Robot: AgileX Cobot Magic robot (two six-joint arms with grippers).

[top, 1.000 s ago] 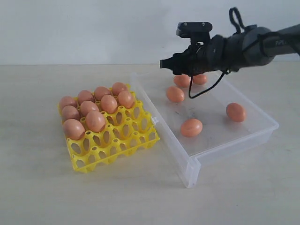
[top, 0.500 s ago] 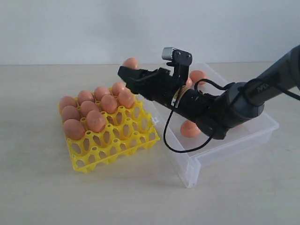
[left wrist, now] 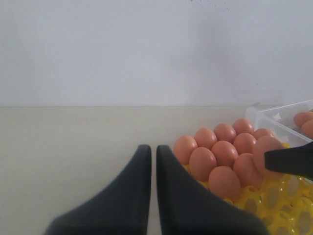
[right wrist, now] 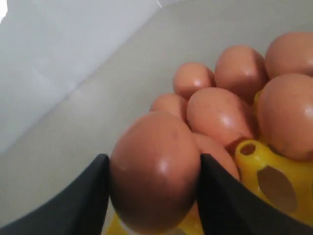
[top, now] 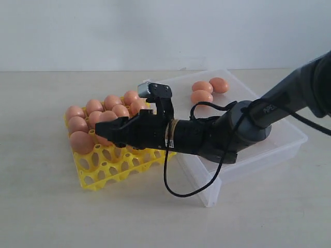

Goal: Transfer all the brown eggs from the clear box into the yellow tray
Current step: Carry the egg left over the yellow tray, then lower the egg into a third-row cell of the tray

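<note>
Find the right tool (top: 103,135) clamped on one brown egg (right wrist: 155,166), with the dark fingers (right wrist: 80,200) pressed against opposite sides of the shell. Trace the right arm (top: 232,132) from 3 o'clock, lying across the near part of the clear box (top: 279,152) and ending above the yellow tray (top: 124,165). Locate the clamped egg low over the middle of the tray, just beside the seated eggs (top: 77,124); contact between shell and cell not discernible. Find the tray on the tabletop (top: 51,206) at 9 o'clock of the box, close against the box's long wall. Note the seated eggs packed in touching rows toward 10 to 12 o'clock of the tray, with open cells toward 4 to 6 o'clock. Note three loose eggs (top: 201,96) on the box floor near 12 o'clock, bunched together; remainder of the floor partly hidden behind the arm. Find the left tool (left wrist: 152,149) with fingers drawn together, a thin slit between them, gripping nothing, poised above bare tabletop and facing the tray.
</note>
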